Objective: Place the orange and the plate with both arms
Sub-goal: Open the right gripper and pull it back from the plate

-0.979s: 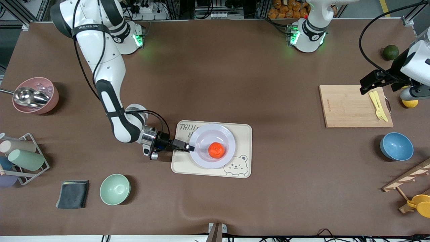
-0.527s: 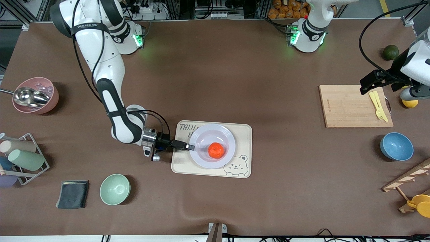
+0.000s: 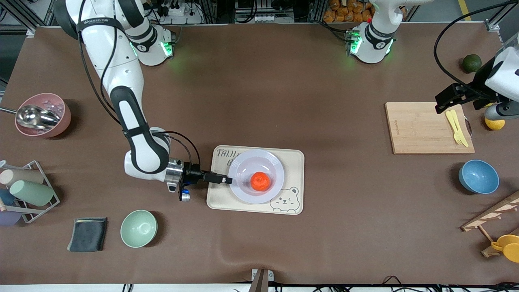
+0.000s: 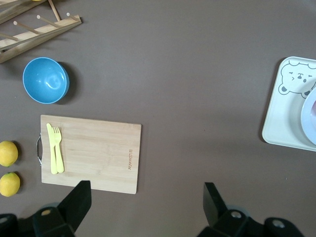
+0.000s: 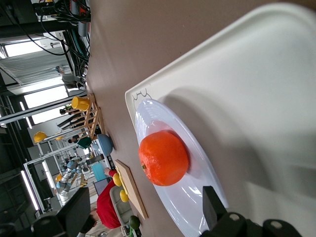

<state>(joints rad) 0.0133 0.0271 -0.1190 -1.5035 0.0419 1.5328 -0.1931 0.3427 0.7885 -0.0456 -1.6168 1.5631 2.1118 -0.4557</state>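
Note:
The orange (image 3: 260, 181) lies in the plate (image 3: 243, 194), which sits on the cream bear tray (image 3: 294, 162) in the middle of the table. My right gripper (image 3: 229, 179) is open at the plate's rim on the side toward the right arm's end, low over the tray edge. In the right wrist view the orange (image 5: 164, 157) rests on the plate (image 5: 195, 200) ahead of the open right gripper (image 5: 143, 210). My left gripper (image 3: 445, 103) is open and empty, waiting high over the cutting board's edge; the left wrist view shows the board and the blue bowl.
A wooden cutting board (image 3: 421, 129) with a yellow fork (image 3: 456, 127), lemons (image 3: 494, 123), a dark green fruit (image 3: 471, 63) and a blue bowl (image 3: 478, 176) are at the left arm's end. A green bowl (image 3: 138, 228), pink bowl (image 3: 42, 114), cup rack (image 3: 24, 190) and grey cloth (image 3: 88, 234) are at the right arm's end.
My right arm's elbow and wrist have shifted toward the right arm's end, and its gripper has drawn back slightly from the plate's rim. Plate, orange and left arm have not moved.

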